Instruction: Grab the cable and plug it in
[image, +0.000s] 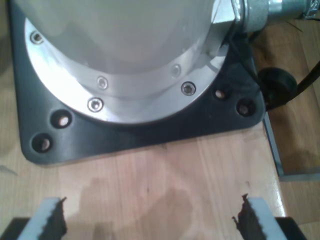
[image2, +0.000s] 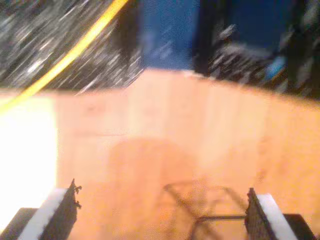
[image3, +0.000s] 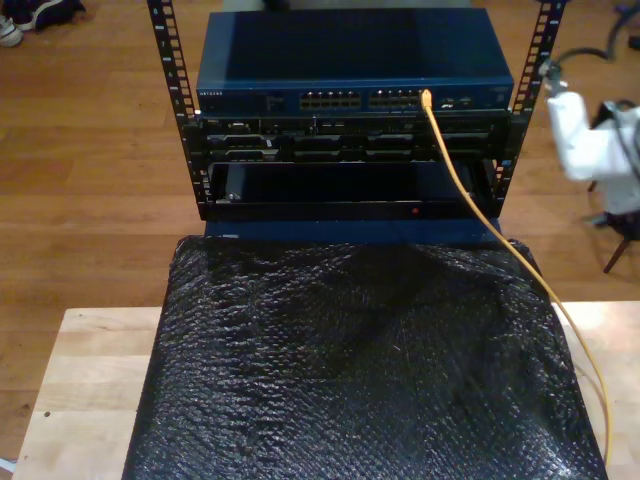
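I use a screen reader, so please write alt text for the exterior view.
A thin yellow-orange cable is plugged into a port on the dark blue network switch atop a black equipment rack, then trails across a black textured mat on a pale wooden table.

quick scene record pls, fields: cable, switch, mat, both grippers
cable: yellow cable, one end in a port of the network switch, trails over the black mat toward the exterior view's right
first gripper: my first gripper open over bare wood, beside an arm base plate
second gripper: my second gripper open, holds nothing
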